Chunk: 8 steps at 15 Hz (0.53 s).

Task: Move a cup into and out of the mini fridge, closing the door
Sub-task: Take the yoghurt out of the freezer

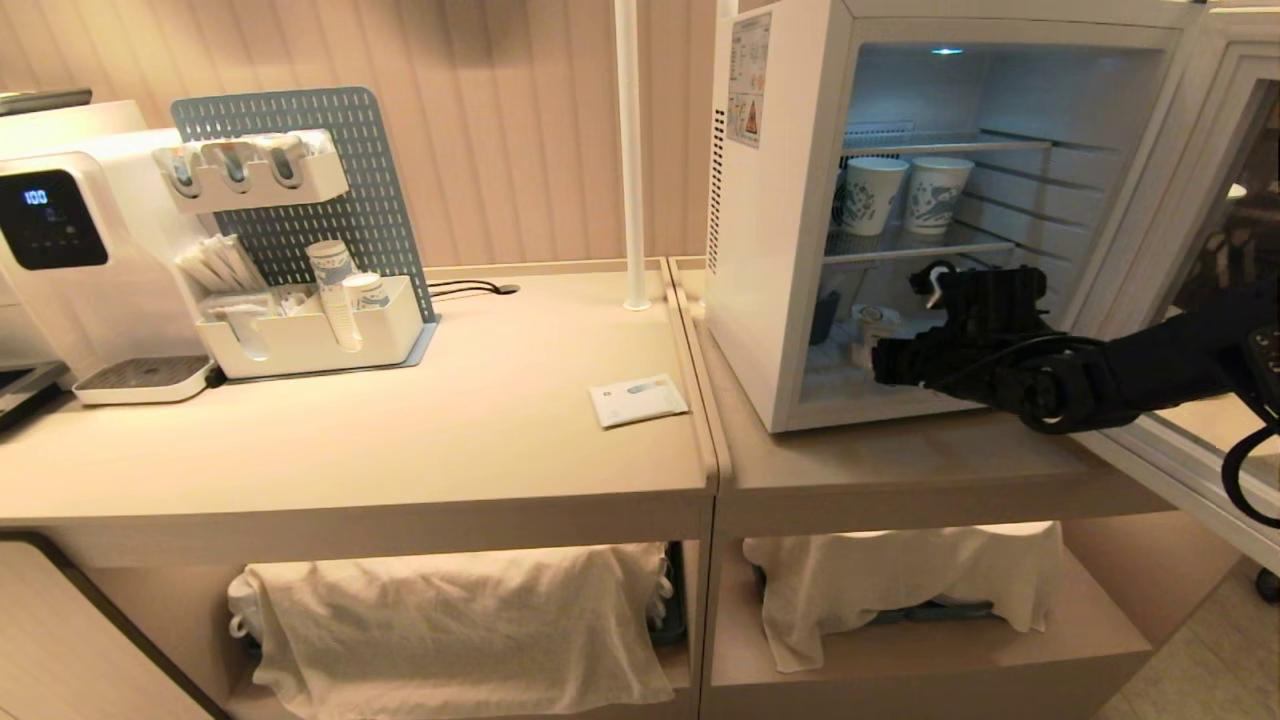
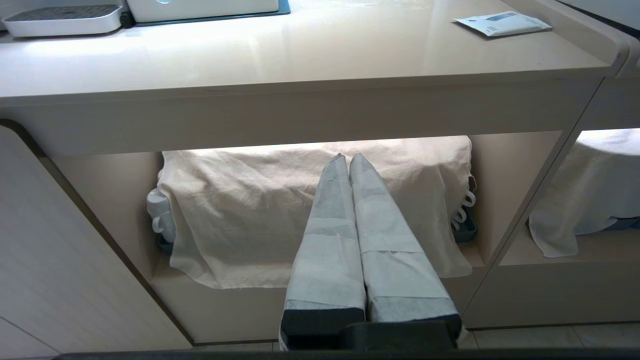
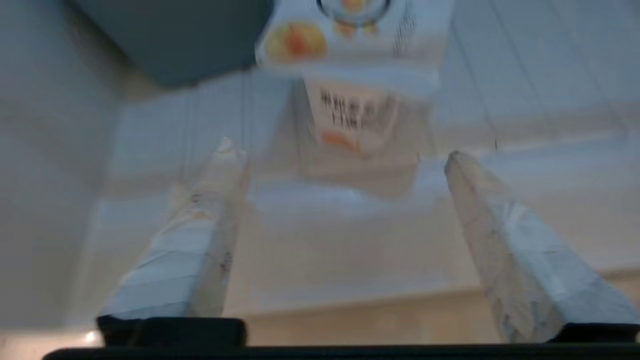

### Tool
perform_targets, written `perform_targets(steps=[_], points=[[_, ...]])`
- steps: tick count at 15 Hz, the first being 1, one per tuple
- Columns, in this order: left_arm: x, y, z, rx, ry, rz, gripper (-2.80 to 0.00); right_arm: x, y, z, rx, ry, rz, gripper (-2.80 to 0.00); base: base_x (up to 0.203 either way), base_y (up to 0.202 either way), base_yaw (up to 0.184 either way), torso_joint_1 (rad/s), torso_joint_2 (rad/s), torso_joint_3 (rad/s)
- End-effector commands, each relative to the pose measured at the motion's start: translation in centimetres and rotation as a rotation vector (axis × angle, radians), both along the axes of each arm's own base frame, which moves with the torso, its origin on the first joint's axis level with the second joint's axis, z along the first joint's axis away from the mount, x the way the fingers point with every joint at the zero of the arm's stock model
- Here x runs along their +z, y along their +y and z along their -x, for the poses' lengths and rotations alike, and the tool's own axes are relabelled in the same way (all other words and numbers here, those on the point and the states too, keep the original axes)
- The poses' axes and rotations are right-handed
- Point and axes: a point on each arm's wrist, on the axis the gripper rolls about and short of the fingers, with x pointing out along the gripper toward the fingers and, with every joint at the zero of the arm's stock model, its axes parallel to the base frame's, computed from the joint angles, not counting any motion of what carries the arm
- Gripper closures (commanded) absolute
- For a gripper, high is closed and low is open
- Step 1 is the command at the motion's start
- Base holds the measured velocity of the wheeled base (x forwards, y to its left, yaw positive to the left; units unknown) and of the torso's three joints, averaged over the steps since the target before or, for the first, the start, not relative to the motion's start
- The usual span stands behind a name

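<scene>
The mini fridge (image 1: pixel 770 250) stands on the right counter with its door (image 1: pixel 1200 130) swung wide to the right. On the fridge floor stands the cup (image 1: pixel 873 328), white with orange fruit marks. My right gripper (image 1: pixel 890 362) reaches into the bottom compartment. In the right wrist view the cup (image 3: pixel 357 100) sits just beyond the tips of my right gripper (image 3: pixel 340 152), which is open, with both fingers clear of it. My left gripper (image 2: pixel 348 157) is shut and parked low in front of the counter's under-shelf.
Two tall patterned paper cups (image 1: pixel 900 195) stand on the fridge's middle wire shelf. A dark grey object (image 1: pixel 825 315) lies left of the cup. The left counter holds a water dispenser (image 1: pixel 60 250), an organizer (image 1: pixel 300 330) and a packet (image 1: pixel 637 400). Cloths (image 1: pixel 450 630) cover the lower shelves.
</scene>
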Motion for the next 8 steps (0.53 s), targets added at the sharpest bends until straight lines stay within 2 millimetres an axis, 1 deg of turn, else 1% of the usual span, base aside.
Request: perform_targets(steps=[1, 4, 6, 8], points=[[0.0, 0.0, 0.0, 0.001, 0.0, 0.0, 0.0, -0.2, 0.1, -0.6, 0.001, -0.008, -0.001, -2.8, 0.0, 0.0, 0.0, 0.0, 0.0, 0.0], [0.0, 0.0, 0.0, 0.001, 0.0, 0.0, 0.0, -0.8, 0.2, -1.5, 0.0, -0.013, -0.002, -2.8, 0.0, 0.0, 0.0, 0.0, 0.0, 0.0], [0.0, 0.0, 0.0, 0.0, 0.0, 0.0, 0.0, -1.1, 0.3, -2.5, 0.0, -0.026, -0.003, -2.8, 0.0, 0.0, 0.0, 0.0, 0.0, 0.0], [0.0, 0.0, 0.0, 0.001, 0.0, 0.0, 0.0, -1.9, 0.4, -3.1, 0.0, -0.024, -0.003, -2.8, 0.0, 0.0, 0.0, 0.0, 0.0, 0.0]])
